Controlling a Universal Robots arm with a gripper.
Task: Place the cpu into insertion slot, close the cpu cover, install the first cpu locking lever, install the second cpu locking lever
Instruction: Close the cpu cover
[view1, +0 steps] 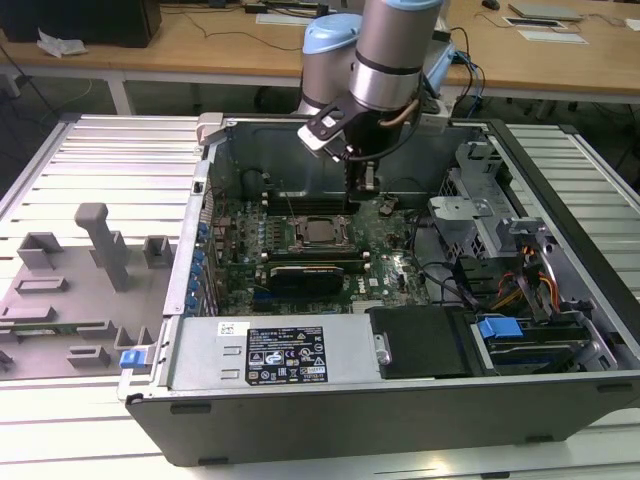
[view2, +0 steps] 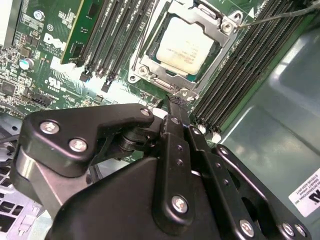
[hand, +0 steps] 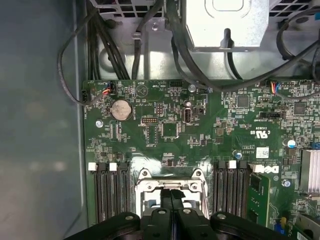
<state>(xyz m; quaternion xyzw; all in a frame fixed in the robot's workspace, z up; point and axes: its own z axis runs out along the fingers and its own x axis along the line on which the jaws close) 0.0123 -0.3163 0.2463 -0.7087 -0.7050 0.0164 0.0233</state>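
The gripper (hand: 171, 194) hides much of the cpu cover (hand: 146, 186)

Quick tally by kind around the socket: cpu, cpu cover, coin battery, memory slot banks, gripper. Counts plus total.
cpu: 1
cpu cover: 1
coin battery: 1
memory slot banks: 2, one on each side of the socket
gripper: 1
Total: 6

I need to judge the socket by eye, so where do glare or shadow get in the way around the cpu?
Second wrist view: glare washes the cpu top pale, and the cpu cover gleams. First wrist view: the dark gripper hides much of the cpu cover. Exterior view: even light, with a bright streak on the arm.
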